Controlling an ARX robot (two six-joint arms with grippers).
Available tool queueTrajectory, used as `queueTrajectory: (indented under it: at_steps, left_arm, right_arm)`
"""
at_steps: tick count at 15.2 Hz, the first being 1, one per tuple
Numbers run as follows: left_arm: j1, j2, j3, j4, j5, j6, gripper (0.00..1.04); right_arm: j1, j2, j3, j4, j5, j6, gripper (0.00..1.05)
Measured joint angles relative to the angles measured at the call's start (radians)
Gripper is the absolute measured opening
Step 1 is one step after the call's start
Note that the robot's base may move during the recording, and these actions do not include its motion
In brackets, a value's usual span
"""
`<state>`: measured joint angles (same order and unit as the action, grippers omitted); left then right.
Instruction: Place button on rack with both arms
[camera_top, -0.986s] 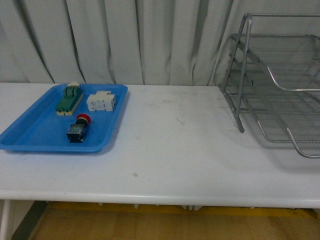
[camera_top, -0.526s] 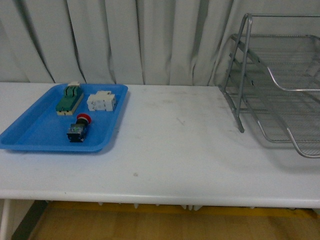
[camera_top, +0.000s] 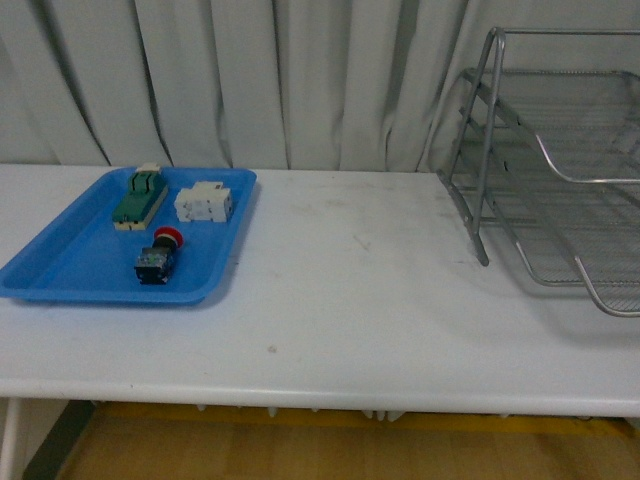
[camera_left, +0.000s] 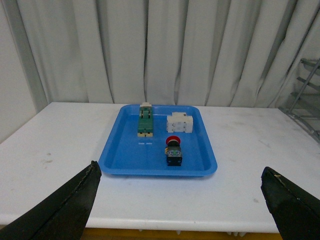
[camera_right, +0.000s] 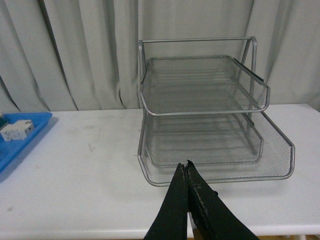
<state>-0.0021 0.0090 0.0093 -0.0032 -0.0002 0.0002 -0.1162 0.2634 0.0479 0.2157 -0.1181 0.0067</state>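
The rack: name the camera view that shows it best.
The right wrist view: the rack is whole there, seen from its open front with its tiers stacked in plain sight. The front view cuts the rack off at the picture's right edge, showing only its left part. The left wrist view catches just a sliver.
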Motion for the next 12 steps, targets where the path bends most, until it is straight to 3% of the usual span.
queueTrajectory:
  at_steps: [1, 2, 6, 7, 12]
  left_arm:
    - [0.000, 0.000, 0.000, 0.000, 0.000, 0.000, 0.98]
    - [0.000, 0.000, 0.000, 0.000, 0.001, 0.000, 0.98]
    - [0.000, 0.000, 0.000, 0.000, 0.000, 0.000, 0.98]
    - [0.000, 0.000, 0.000, 0.000, 0.000, 0.000, 0.98]
    - [0.000, 0.000, 0.000, 0.000, 0.000, 0.000, 0.98]
  right_arm:
    - [0.075, -0.023, -0.007, -0.016, 0.087, 0.000, 0.02]
    - [0.122, -0.039, -0.014, -0.023, 0.099, -0.001, 0.02]
    - [0.116, -0.110, -0.037, -0.072, 0.118, -0.002, 0.02]
    - [0.116, -0.189, -0.037, -0.194, 0.115, -0.001, 0.02]
    - [0.116, -0.260, -0.037, -0.219, 0.118, -0.002, 0.02]
